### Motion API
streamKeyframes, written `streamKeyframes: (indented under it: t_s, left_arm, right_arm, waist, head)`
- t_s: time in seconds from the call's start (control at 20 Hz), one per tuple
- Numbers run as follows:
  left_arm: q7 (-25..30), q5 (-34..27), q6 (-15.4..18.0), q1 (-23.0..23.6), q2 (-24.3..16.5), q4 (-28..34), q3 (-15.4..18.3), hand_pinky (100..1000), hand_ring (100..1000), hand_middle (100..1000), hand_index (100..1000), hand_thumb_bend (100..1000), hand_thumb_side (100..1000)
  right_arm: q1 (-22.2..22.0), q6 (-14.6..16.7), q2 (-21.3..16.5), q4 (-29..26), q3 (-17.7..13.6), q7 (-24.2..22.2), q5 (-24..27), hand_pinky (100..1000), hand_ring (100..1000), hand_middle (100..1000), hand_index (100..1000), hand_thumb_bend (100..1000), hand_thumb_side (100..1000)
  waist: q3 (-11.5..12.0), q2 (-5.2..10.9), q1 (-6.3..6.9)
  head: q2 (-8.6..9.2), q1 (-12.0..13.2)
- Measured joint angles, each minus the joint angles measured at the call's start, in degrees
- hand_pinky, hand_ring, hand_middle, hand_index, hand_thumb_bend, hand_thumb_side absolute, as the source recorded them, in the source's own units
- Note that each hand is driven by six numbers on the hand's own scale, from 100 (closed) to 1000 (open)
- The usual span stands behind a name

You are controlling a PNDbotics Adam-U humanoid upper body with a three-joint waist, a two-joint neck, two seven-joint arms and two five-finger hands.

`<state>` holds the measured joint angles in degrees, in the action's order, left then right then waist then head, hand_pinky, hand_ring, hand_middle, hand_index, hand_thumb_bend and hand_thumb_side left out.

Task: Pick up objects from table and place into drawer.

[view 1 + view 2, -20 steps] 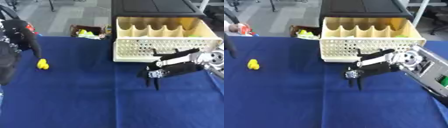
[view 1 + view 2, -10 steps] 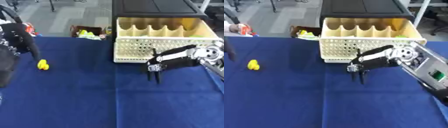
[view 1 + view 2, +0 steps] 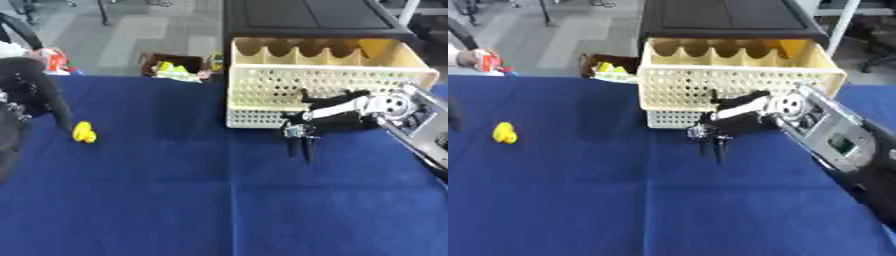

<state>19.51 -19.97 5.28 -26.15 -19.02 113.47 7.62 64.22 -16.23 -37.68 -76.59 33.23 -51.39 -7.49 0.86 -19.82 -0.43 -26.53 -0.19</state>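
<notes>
— How far along are you?

— Your right robot hand (image 3: 302, 131) hangs open and empty just before the drawer (image 3: 324, 82). The yellow toy (image 3: 84, 132) waits far left of it.

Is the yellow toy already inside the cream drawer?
No, the yellow toy lies on the blue table, far left of the cream drawer.
</notes>
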Motion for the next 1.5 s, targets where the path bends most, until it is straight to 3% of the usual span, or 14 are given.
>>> streamKeyframes:
  t_s: [0.65,1.5]
  left_arm:
    - [0.54,1.31,-0.23,0.64,0.85,0.0,0.66,388,480,533,713,100,778]
    - [0.91,2.14,-0.48,1.06,1.48,0.0,1.03,389,479,531,699,100,787]
  right_arm:
    - [2.28,4.69,3.95,6.41,-5.07,-0.37,-6.53,780,562,623,890,100,1000]
    - [4.76,7.18,8.25,14.36,-9.34,2.17,-11.86,785,534,585,863,100,1000]
  waist:
    - [0.43,-0.66,0.09]
    - [1.06,-1.15,0.16]
  head:
    - [1.0,-1.0]
    - [2.01,-1.47]
